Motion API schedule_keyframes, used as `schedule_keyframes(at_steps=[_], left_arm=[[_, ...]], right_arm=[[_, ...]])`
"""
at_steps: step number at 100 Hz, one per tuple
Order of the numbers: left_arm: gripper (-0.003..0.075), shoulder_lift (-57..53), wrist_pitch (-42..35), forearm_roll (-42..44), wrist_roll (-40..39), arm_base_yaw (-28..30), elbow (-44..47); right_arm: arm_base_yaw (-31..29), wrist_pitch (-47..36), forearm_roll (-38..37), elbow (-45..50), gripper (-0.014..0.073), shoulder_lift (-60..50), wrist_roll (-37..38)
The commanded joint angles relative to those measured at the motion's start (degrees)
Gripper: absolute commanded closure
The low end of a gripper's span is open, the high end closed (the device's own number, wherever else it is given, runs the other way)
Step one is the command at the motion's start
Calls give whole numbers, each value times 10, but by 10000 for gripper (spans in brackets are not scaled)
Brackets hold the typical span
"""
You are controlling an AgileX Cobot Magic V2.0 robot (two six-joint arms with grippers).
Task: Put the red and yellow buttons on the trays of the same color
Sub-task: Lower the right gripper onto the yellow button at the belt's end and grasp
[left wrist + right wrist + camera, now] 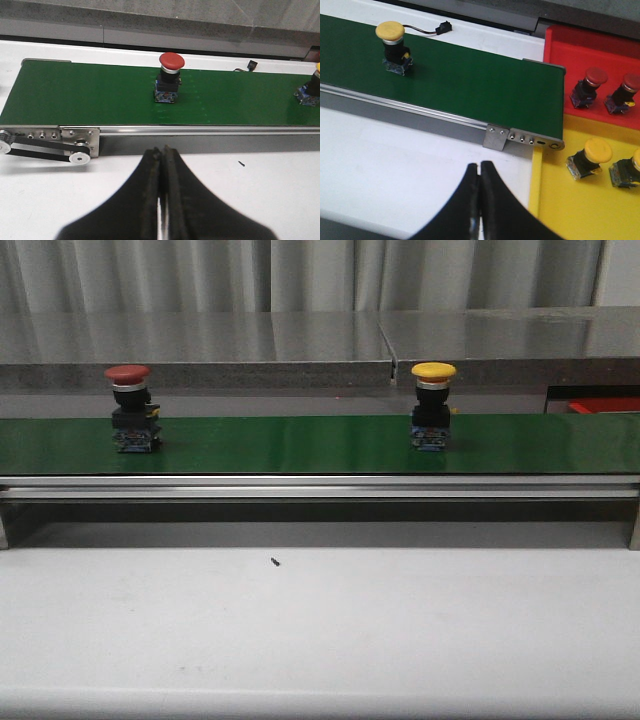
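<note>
Two mushroom-capped push buttons stand upright on the green conveyor belt [300, 445], well apart from each other. Toward the belt's left: red-capped button [130, 408], domed red cap on a silver ring, black collar, dark blocky base with blue at the bottom. Toward the right: yellow-capped button [432, 406], same build, yellow cap. Belt runs across the front view, with a silver aluminium rail [320, 486] along its near edge; white tabletop [320, 630] in front carries one small dark speck [274, 561].

Left gripper [161, 165]: black fingers pressed together, tips meeting, nothing between them. It hangs over the white table just short of the belt rail, near the belt's end roller and black drive belt [40, 148]. The red-capped button sits beyond it on the belt.

Right gripper [479, 172]: black fingers likewise closed against each other, holding nothing, over the white table near the belt's other end. Yellow-capped button is farther up the belt, with a small black connector on a thin wire [440, 27] lying on the table past it.

Off the belt's right end, two plastic trays adjoin: red tray [555, 50] holding two red-capped buttons [590, 87] standing upright, and yellow tray [560, 205] holding two yellow-capped buttons [590, 157], also standing upright.
</note>
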Motion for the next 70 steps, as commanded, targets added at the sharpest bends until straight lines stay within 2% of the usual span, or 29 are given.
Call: schedule_keyframes(at_steps=[1,6,18,26,40,57,70], left_arm=[[739,2,-36,-17,1,-3,-16],[739,2,-36,-17,1,-3,-16],[739,2,-36,-17,1,-3,-16],[739,2,-36,-17,1,-3,-16],[739,2,-36,-17,1,-3,-16],[739,2,-36,-17,1,-3,-16],[739,2,-36,-17,1,-3,-16]], right_arm=[[2,-15,11,-11,573,1,-3],[2,-11,11,-11,464,1,-3],[2,-18,16,-11,85,1,-3],[2,-42,27,-11,-79,2,-3],[2,-53,38,-29,-31,47,-3],[4,-24,47,-89,-31,182,-3],[29,-37,46,-140,-31,285,-5]])
